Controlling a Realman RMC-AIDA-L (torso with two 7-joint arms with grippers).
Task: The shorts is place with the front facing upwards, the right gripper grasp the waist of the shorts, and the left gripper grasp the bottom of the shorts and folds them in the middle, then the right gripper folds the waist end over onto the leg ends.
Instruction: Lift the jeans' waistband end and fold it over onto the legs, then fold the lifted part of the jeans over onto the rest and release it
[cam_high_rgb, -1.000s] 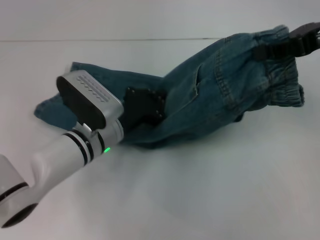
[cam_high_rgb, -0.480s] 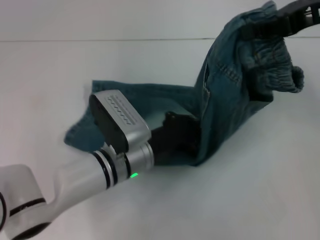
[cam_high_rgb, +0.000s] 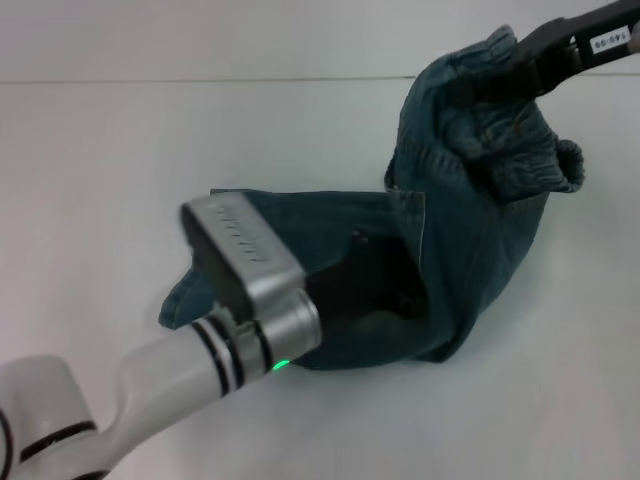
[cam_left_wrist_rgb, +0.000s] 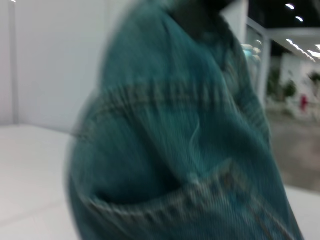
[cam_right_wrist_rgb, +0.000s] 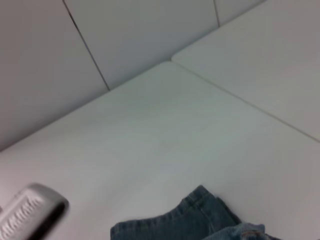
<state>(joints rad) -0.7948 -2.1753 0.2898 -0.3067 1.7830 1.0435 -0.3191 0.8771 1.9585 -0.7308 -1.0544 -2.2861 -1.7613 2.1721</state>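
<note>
**Shorts lifted at the waist, left gripper at the legs**

On the white table (cam_high_rgb: 120, 150) we see the denim shorts (cam_high_rgb: 470, 230) bent into an arch. Our right gripper (cam_high_rgb: 530, 62) is up at the far right, its fingers clamped on the gathered waist, which bunches around and below them and hangs clear of the table. From there the cloth drops steeply to the near side, where our left gripper (cam_high_rgb: 385, 290) is low against the leg ends; its dark fingers are buried in the fold, and we cannot tell whether they are together or apart. The leg ends lie flat on the table, spreading to the left of that gripper. In the left wrist view, denim fills the middle of the frame, a stitched seam crossing it.
</note>
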